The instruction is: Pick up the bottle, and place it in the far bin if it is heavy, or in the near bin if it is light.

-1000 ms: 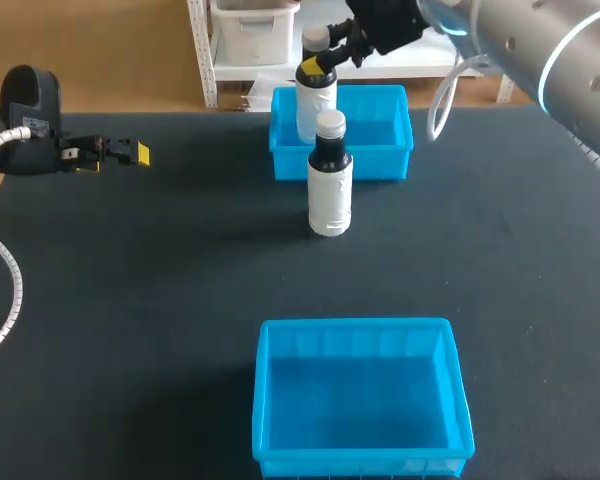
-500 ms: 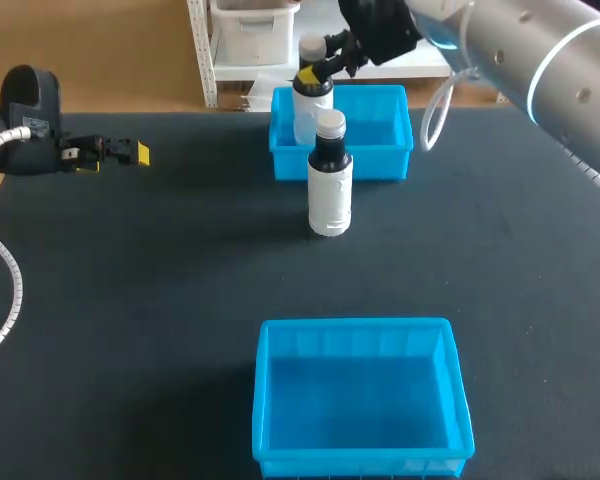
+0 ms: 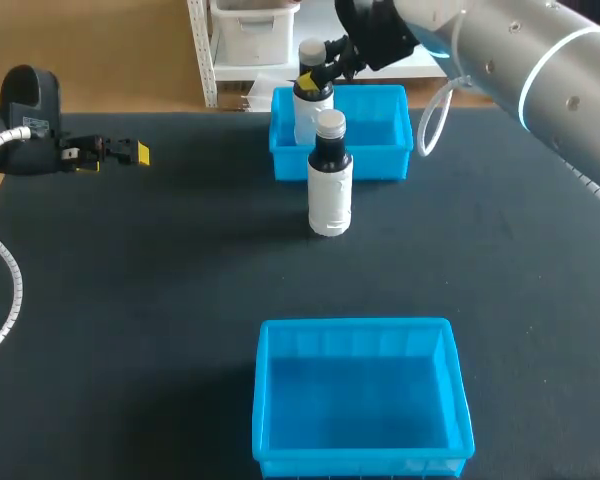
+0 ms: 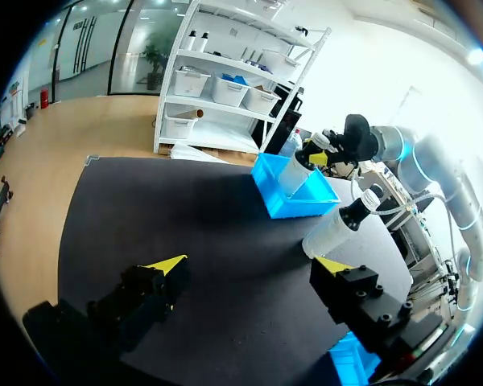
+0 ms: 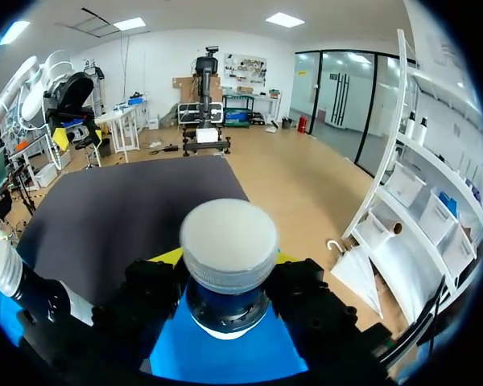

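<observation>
A white bottle with a dark neck and grey cap (image 3: 313,100) stands upright in the far blue bin (image 3: 385,130), at its left end. My right gripper (image 3: 320,72) reaches in from the back right, its fingers pressed to both sides of that bottle's neck. In the right wrist view the cap (image 5: 229,243) sits right between the fingers of my right gripper (image 5: 225,261). A second, similar bottle (image 3: 330,180) stands on the mat just in front of the far bin. My left gripper (image 3: 120,152) rests open and empty at the far left.
The near blue bin (image 3: 360,400) sits empty at the table's front middle. The table is covered by a black mat (image 3: 160,300). In the left wrist view, my open left gripper (image 4: 249,265) faces the far bin (image 4: 306,197) and the standing bottle (image 4: 338,225).
My right gripper has lowered the bottle a little deeper into the far bin and shifted slightly left. The left arm and the standing bottle have not moved.
</observation>
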